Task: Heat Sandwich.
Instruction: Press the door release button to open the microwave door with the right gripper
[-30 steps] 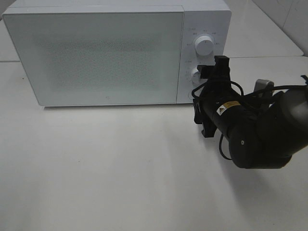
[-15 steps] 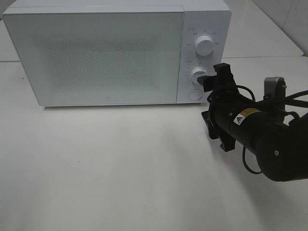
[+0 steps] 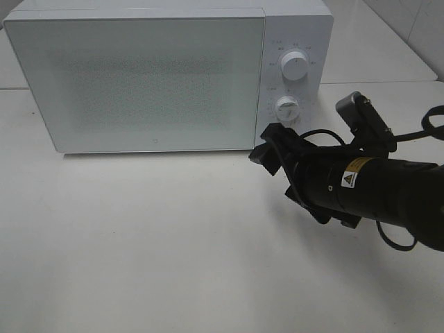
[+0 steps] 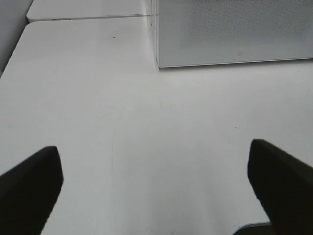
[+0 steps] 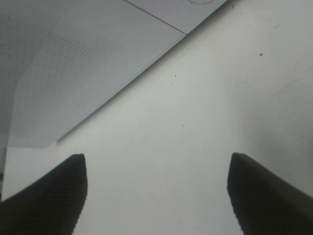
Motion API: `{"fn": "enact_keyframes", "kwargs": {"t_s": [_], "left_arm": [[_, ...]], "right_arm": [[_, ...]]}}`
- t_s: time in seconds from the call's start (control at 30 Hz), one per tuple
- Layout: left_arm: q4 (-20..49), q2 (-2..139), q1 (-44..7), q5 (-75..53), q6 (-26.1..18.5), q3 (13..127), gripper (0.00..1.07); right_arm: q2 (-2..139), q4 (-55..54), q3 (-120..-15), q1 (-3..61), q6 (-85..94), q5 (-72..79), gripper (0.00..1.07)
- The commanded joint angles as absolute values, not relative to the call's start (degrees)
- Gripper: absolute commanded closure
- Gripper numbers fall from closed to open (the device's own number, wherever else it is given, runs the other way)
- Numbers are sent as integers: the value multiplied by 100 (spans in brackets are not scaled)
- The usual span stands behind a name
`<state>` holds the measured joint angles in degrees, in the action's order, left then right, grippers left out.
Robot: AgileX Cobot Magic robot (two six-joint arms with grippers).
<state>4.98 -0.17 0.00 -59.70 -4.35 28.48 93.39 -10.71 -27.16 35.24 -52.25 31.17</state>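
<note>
The sandwich is out of view. A white microwave [image 3: 139,76] stands at the back of the table with its door shut, and nothing can be made out through the frosted door. My right gripper [image 3: 268,150] hovers open just in front of the door's lower right corner, below the lower knob [image 3: 286,107], touching nothing. In the right wrist view the right gripper [image 5: 156,196] has nothing between its fingers [image 5: 49,196] and faces the microwave's bottom edge [image 5: 122,83]. My left gripper [image 4: 156,191] stands wide open over bare table, left of the microwave [image 4: 234,29].
The upper knob [image 3: 294,67] sits on the control panel right of the door. A white table [image 3: 173,243] spreads in front of the microwave. A second white surface [image 3: 374,48] lies behind on the right.
My right gripper has drawn back from the lower knob and swung down and to the left, to the door's lower right corner. The door stays shut.
</note>
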Motion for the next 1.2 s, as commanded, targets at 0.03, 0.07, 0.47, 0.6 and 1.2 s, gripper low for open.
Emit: {"fn": "enact_keyframes", "kwargs": {"t_s": [0.03, 0.07, 0.47, 0.6, 1.2], "left_arm": [[493, -143, -17, -5942, -395, 2836, 10], [493, -143, -17, -5942, -395, 2836, 10], [493, -143, -17, -5942, -395, 2836, 10], [493, -143, -17, -5942, -395, 2836, 10], [493, -143, -17, -5942, -395, 2836, 10]], "right_arm": [[9007, -928, -2716, 3524, -4463, 2412, 31], [8909, -928, -2716, 3524, -4240, 2217, 31], [7695, -848, -3478, 3524, -1008, -2028, 31], [7471, -785, -3718, 3524, -498, -2928, 31], [5374, -584, -4383, 3529, 493, -5506, 31]]}}
